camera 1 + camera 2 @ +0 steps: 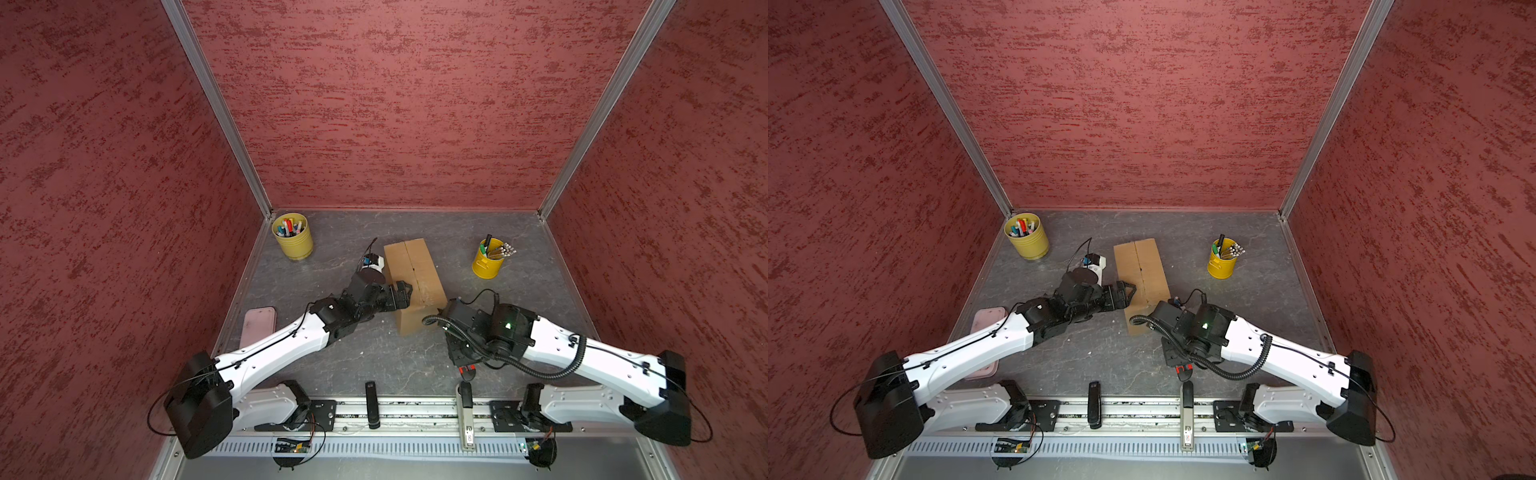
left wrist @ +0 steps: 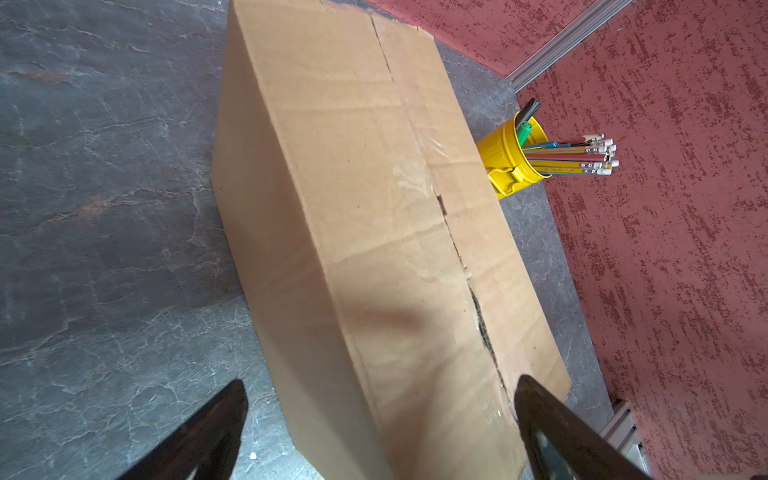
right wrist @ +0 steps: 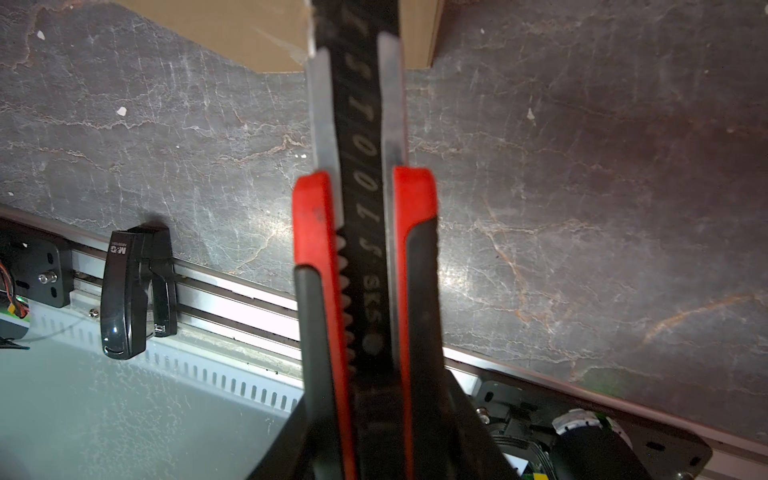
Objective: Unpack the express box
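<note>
Two brown flaps close the express box (image 1: 411, 270), their centre seam partly split. Left gripper (image 2: 380, 384) gapes over its edge; right gripper (image 3: 380, 415), low beside it, clamps a red utility knife (image 3: 361, 187).

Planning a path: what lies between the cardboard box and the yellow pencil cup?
Nothing, just bare tabletop between the box and the pencil cup, as both top views show.

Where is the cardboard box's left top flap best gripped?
Probably by its free edge at the centre seam of the plain brown corrugated cardboard box, robot-side end, from above: the seam gapes there; elsewhere the flap lies flat. The open left end effector hovers nearby.
</note>
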### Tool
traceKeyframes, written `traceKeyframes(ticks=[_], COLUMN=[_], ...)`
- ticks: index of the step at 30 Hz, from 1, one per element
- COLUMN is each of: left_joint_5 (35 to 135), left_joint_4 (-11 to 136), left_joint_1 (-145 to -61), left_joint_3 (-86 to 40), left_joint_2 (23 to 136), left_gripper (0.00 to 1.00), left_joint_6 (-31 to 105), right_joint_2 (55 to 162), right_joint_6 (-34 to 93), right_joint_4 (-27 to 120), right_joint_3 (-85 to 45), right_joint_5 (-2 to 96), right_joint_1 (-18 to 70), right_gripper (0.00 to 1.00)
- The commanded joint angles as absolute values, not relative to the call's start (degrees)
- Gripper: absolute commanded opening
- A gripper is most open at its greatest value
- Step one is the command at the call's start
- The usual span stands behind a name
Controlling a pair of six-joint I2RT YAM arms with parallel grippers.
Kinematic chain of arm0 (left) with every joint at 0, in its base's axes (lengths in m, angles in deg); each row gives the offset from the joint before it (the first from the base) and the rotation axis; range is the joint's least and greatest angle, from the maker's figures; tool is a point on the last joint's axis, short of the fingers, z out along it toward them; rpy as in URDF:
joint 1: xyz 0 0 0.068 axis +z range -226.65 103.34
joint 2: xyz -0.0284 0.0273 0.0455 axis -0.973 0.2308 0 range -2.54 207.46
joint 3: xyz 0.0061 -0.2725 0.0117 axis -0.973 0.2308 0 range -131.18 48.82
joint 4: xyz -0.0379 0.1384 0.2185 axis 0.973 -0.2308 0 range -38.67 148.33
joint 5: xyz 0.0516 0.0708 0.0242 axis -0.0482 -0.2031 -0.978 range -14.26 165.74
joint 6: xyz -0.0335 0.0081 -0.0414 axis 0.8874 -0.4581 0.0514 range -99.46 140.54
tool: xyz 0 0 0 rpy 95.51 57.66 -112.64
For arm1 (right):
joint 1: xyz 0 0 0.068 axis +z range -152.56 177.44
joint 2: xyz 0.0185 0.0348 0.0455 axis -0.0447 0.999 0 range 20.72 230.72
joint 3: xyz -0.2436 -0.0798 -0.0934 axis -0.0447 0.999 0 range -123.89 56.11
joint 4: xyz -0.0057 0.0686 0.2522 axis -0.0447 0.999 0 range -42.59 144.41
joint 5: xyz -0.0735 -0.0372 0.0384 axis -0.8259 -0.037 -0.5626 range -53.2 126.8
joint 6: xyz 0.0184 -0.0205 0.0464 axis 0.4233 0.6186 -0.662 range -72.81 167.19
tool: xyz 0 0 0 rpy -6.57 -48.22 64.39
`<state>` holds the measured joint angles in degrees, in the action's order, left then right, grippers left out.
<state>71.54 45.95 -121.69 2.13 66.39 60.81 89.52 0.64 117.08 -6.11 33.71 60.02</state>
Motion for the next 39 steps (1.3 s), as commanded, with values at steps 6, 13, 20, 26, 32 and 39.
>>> traceKeyframes(ticks=[6, 13, 20, 26, 32, 39], left_joint_5=[72.23, 72.46, 72.35, 72.14, 72.18, 72.14], left_joint_4=[47.69, 48.57, 48.93, 49.0, 49.0, 49.07], left_joint_1=[-122.18, -122.45, -122.8, -122.79, -122.75, -122.86], left_joint_3=[2.96, 3.87, 4.18, 4.23, 4.01, 3.88], left_joint_2=[65.98, 65.9, 65.51, 65.2, 65.57, 65.66], left_gripper=[1.0, 1.0, 1.0, 1.0, 1.0, 1.0], left_joint_6=[60.96, 61.25, 61.28, 61.27, 61.33, 61.44], right_joint_2=[90.47, 91.45, 92.0, 91.66, 91.43, 90.59], right_joint_6=[-0.45, -0.14, -0.1, -0.35, -0.36, -0.71], right_joint_4=[117.67, 118.48, 118.52, 118.52, 118.12, 117.94], right_joint_3=[-9.5, -10.93, -11.22, -10.8, -10.01, -9.13], right_joint_5=[32.5, 32.29, 32.46, 32.62, 33.02, 33.21], right_joint_1=[60.45, 60.45, 60.46, 60.45, 60.45, 60.45], right_gripper=[0.04, 0.04, 0.04, 0.04, 0.04, 0.03])
